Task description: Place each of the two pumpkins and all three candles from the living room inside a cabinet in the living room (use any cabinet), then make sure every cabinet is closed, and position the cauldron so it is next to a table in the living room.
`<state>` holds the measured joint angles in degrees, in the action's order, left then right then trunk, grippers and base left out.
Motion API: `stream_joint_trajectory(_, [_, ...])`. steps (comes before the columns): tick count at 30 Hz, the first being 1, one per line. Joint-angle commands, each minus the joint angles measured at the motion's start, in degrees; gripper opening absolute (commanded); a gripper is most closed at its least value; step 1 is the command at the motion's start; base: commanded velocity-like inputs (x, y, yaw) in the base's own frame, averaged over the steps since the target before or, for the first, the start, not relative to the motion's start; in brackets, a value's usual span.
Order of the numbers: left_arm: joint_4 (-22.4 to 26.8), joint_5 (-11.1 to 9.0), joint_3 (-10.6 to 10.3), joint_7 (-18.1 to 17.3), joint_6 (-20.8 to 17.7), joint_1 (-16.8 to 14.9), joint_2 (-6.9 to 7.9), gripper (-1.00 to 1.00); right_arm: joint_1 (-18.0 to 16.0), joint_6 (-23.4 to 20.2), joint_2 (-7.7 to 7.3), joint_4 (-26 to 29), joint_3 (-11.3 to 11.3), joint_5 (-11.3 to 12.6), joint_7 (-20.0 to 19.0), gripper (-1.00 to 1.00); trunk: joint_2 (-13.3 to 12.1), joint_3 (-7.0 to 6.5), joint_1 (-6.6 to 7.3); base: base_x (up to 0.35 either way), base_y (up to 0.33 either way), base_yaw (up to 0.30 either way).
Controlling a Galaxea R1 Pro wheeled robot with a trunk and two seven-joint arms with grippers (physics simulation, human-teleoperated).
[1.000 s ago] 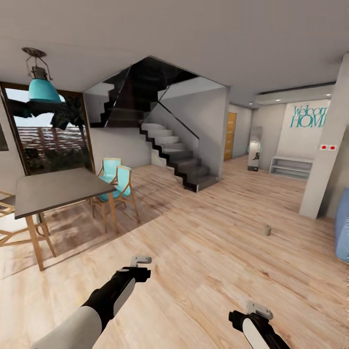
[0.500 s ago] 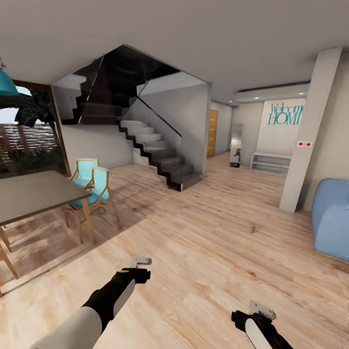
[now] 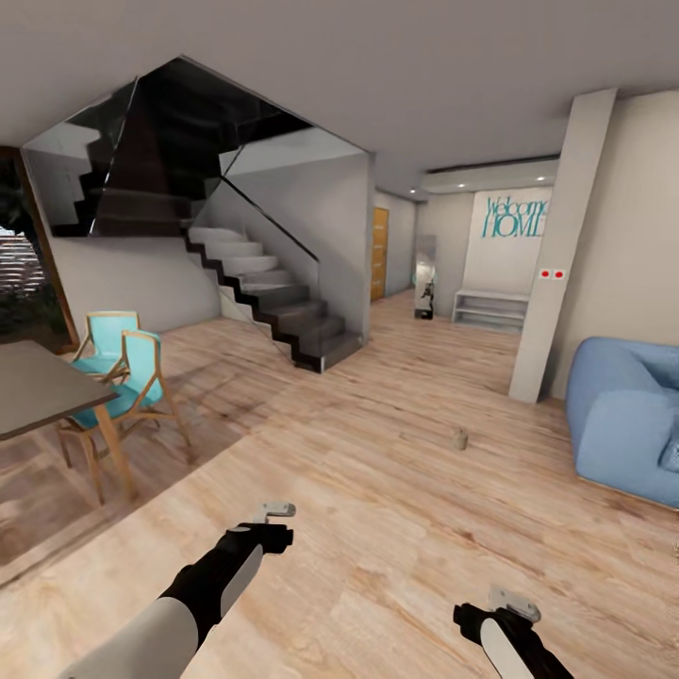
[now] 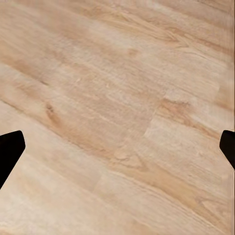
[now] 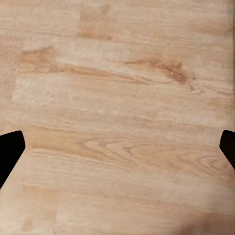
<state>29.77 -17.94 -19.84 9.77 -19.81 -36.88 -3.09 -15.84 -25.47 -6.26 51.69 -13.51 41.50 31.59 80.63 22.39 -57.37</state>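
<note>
- A candle (image 3: pixel 460 438) stands alone on the wooden floor (image 3: pixel 377 528), near the blue sofa (image 3: pixel 627 415).
- Left tool (image 3: pixel 273 510) and right tool (image 3: pixel 514 604) hang released, empty, over floor.

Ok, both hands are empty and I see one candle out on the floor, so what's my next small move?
Probably roll the base forward and a little right toward the candle. It stands alone on the wood floor, well ahead of both arms, between the staircase and the blue sofa. The left gripper and right gripper are open and hold nothing, with bare floor under each, so neither looks within reach yet.
</note>
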Motion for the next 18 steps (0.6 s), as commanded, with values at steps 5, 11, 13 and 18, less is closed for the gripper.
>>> stream_joint_trajectory(5, [0.1,-0.57,-0.45,-0.36,-0.23,-0.04,0.1,1.0,-0.03,-0.1,-0.07,0.07,-0.21,0.42,0.47,1.0,0.04,0.4,-0.04,0.336,0.0,-0.218])
stream_joint_trajectory(11, [0.09,-0.53,-0.46,-0.6,-0.23,-0.04,0.1,1.0,0.0,-0.03,-0.07,0.07,1.44,0.42,-1.08,1.0,0.04,0.8,-0.04,0.336,0.0,-0.212])
stream_joint_trajectory(13, [0.1,-0.52,-0.46,-0.62,-0.23,-0.04,0.11,1.0,0.01,-0.03,-0.07,0.07,1.97,0.39,-1.72,1.0,0.04,0.94,-0.04,0.336,0.0,-0.208])
stream_joint_trajectory(18, [0.1,-0.53,-0.47,-0.63,-0.23,-0.04,0.11,1.0,0.02,0.02,-0.13,0.07,2.46,0.35,-2.28,1.0,0.04,1.28,-0.04,0.336,0.0,-0.203])
